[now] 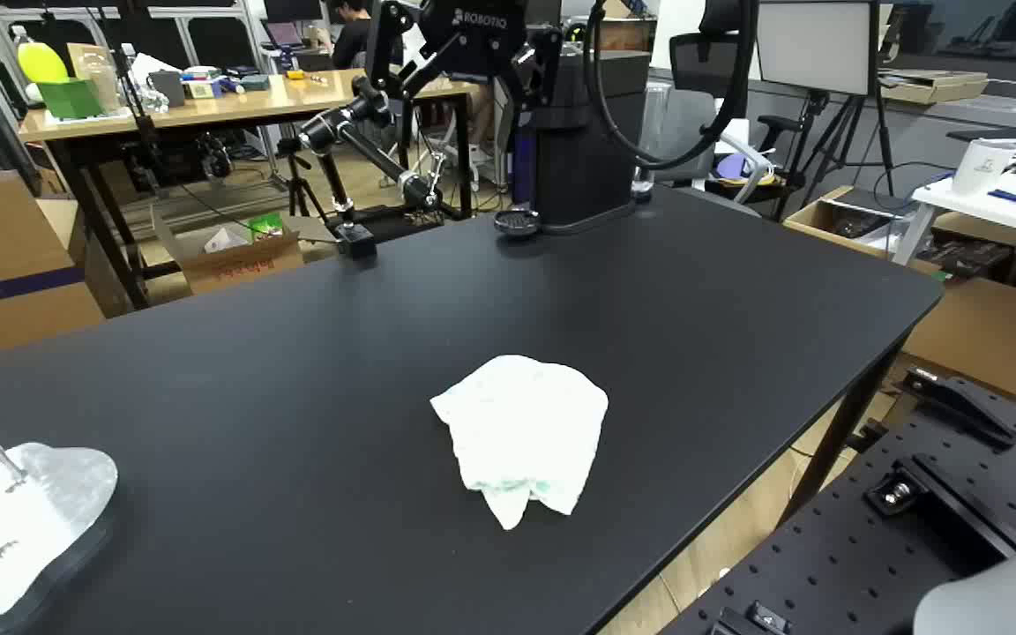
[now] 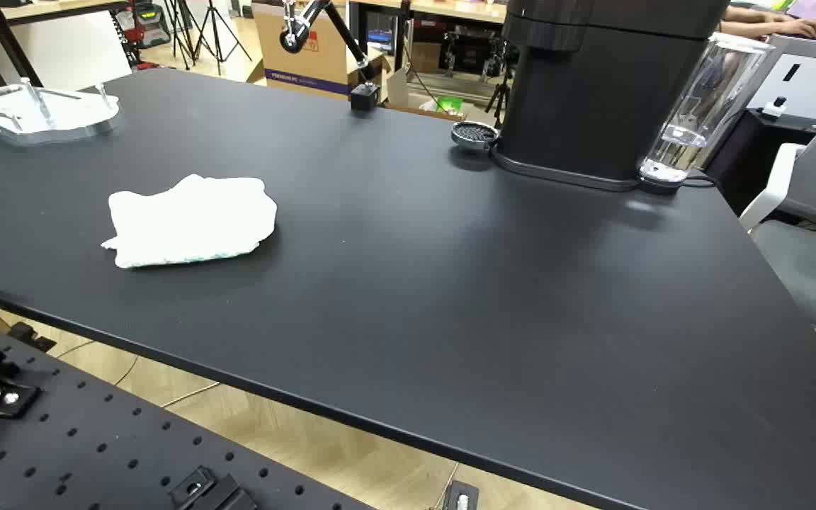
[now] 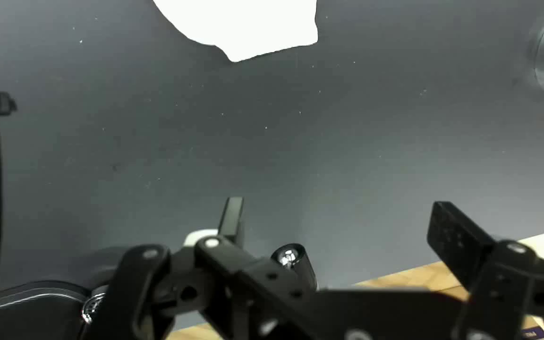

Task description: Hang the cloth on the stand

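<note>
The gripper [image 3: 338,202] is held high above the black table [image 1: 323,370], its fingers [image 3: 458,241] spread around nothing, presumably readied for pinching a fold. On the table, the white cloth [image 1: 521,432] is laid crumpled, ungripped; a pegged plate [image 1: 41,520], possibly the stand, is set there too.

A black table [image 2: 493,304] is stretching below the gripper [image 3: 337,212]. Well apart from the gripper, a white cloth [image 1: 524,428] is lying and a pegged metal stand [image 2: 61,115] is sitting, while a black machine [image 2: 585,99] is standing near it.
</note>
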{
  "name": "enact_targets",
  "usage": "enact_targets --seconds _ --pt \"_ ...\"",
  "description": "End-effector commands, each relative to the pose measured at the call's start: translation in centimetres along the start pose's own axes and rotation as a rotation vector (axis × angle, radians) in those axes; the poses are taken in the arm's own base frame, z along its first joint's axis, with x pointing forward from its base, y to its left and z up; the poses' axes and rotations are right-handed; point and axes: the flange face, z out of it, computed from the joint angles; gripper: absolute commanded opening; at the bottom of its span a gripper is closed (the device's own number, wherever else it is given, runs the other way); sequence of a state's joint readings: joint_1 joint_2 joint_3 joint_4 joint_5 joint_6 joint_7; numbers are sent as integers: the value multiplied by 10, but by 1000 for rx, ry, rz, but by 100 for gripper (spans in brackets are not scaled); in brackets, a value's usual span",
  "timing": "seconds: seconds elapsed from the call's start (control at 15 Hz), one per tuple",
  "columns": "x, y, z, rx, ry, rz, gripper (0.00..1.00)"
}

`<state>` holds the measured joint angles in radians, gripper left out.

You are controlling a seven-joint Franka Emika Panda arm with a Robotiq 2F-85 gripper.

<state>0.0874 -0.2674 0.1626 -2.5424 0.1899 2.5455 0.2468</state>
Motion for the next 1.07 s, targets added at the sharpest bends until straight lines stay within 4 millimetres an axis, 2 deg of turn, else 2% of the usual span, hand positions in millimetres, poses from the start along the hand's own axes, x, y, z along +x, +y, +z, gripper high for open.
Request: enact_targets --seconds 0.0,0.67,0.8,1.0 --pt "0 0 0 0 -1 0 100" --pt "0 0 0 0 -1 0 100" --pt "-5 0 10 -9 -20 -54 100" --pt "-18 10 37 -48 -63 -148 100"
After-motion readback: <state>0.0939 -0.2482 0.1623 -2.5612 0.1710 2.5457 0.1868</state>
